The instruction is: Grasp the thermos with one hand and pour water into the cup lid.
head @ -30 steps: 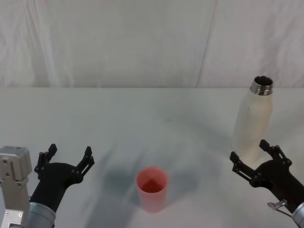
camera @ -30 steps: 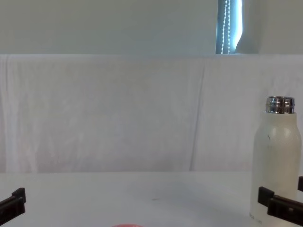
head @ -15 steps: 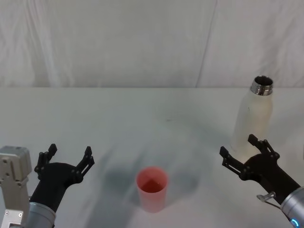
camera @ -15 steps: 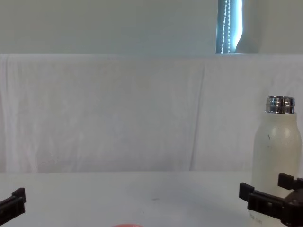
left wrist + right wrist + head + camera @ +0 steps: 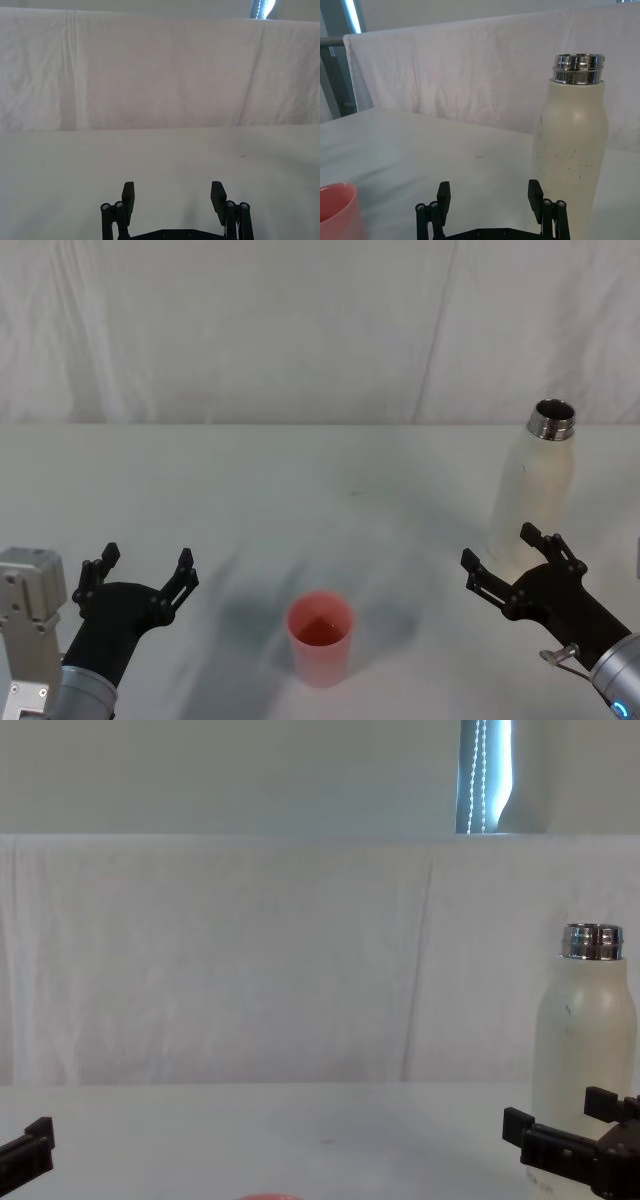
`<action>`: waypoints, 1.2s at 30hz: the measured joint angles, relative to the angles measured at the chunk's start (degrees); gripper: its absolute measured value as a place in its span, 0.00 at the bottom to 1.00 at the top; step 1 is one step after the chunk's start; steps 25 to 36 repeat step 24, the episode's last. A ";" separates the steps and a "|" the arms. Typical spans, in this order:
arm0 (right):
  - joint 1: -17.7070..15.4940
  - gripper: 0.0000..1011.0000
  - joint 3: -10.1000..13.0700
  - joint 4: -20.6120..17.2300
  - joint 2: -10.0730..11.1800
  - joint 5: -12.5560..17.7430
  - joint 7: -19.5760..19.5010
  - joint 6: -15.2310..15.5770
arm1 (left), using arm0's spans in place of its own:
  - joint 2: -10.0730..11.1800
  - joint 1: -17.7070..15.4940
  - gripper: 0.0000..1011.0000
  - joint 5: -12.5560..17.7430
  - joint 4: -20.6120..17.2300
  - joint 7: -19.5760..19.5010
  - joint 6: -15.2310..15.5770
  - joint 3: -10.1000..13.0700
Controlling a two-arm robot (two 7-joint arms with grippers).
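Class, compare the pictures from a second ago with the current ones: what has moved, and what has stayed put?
The right pincer, open, has shifted toward the robot's left and slightly forward, now standing in front of the thermos without gripping it. Nothing was grasped or released. The thermos stays upright, the pink cup lid stays in place, and the open left pincer stays parked at the near left.

Chest view: small pink-red round cup lid cut by bottom edge, only rim showing. Base of tall cream-white steel-necked thermos hidden behind blocky black right gripper.
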 joint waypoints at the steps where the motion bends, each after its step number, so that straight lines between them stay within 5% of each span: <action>1: 0.00 0.99 0.00 0.00 0.00 0.00 0.00 0.00 | 0.00 0.00 0.99 0.00 0.00 0.00 0.00 0.00; 36: -0.22 0.99 0.15 -0.23 0.06 0.00 -0.12 -0.09 | 0.00 0.00 0.99 0.00 0.00 0.00 0.00 0.00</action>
